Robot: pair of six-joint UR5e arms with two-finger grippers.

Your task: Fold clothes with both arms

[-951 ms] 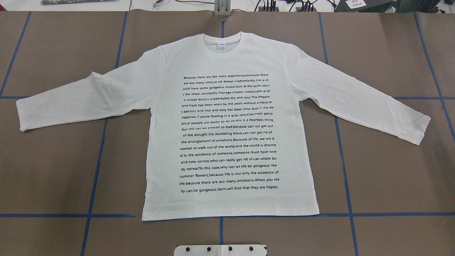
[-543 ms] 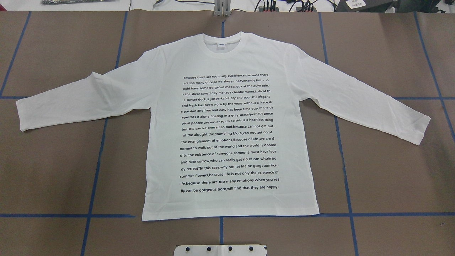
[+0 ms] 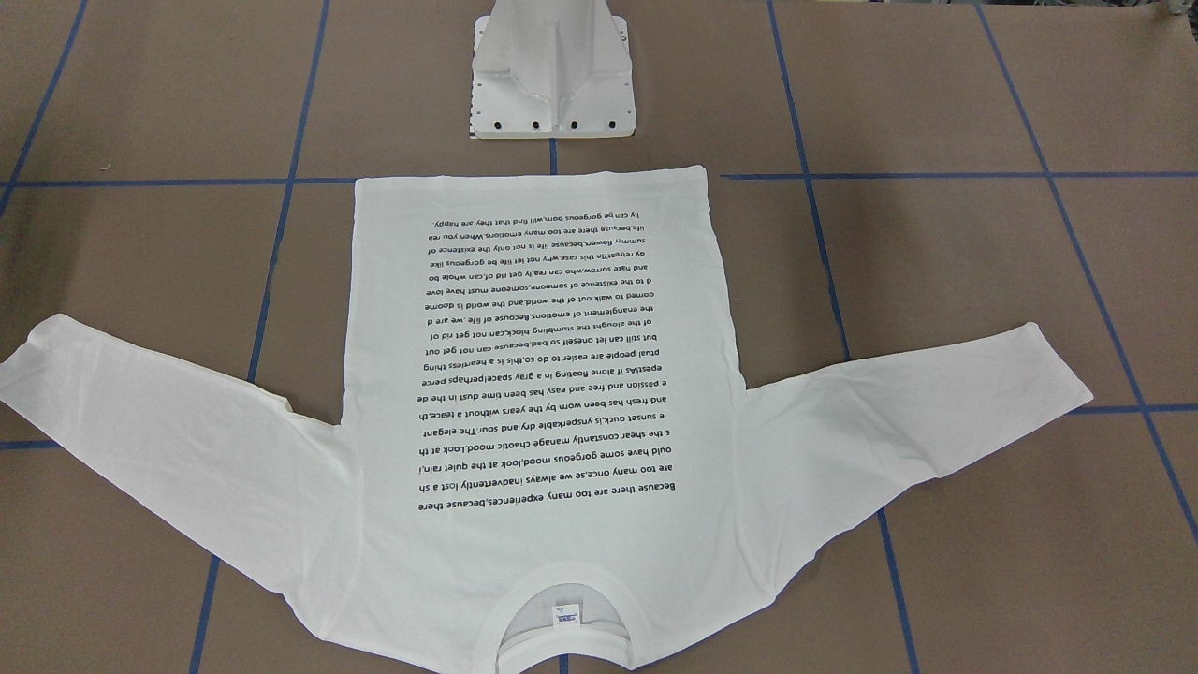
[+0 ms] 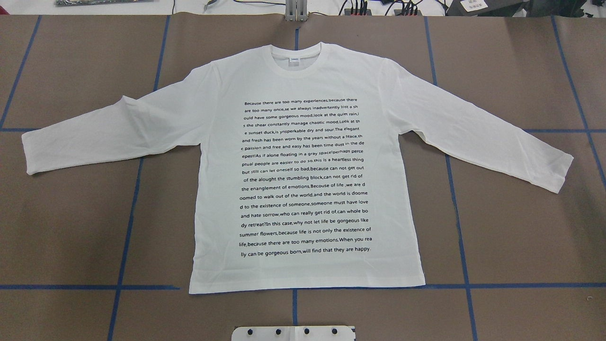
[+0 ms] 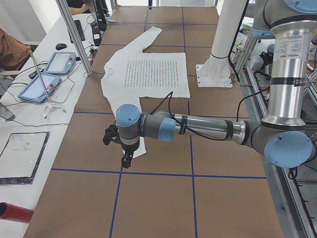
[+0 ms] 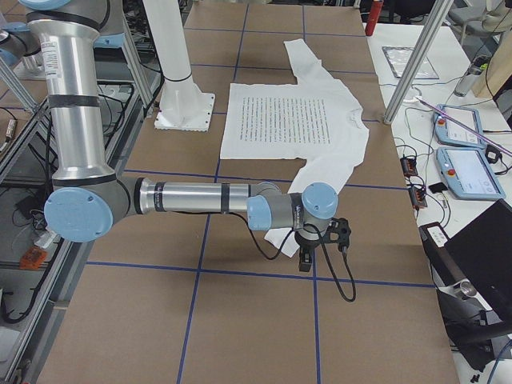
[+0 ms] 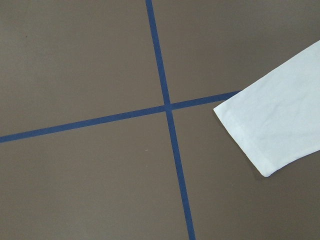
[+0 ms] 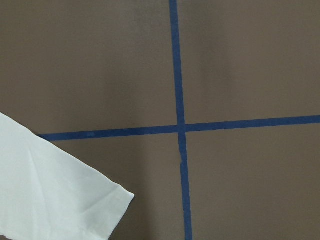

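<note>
One white long-sleeved thin-fabric T-shirt (image 3: 533, 524), black text block up.

- Front view: spread flat, full width, on brown paper-covered worktop (image 3: 936, 94); likely laid so to give each arm own side.
- Overhead: no pincer in view, no fold made.
- Left side view: left pincer (image 5: 127, 160) points down, left cuff (image 5: 141, 150) just beside and beneath. Jaws: cannot tell.
- Right side view: right pincer (image 6: 306, 260) mirrors, right cuff (image 6: 276, 240) just beside. Cannot tell either.
- Wrist views: each cuff lies off-centre below, ungrasped. Probably staged for paired sleeve pickup.

Nothing visible has changed on the T-shirt (image 4: 303, 80).
</note>
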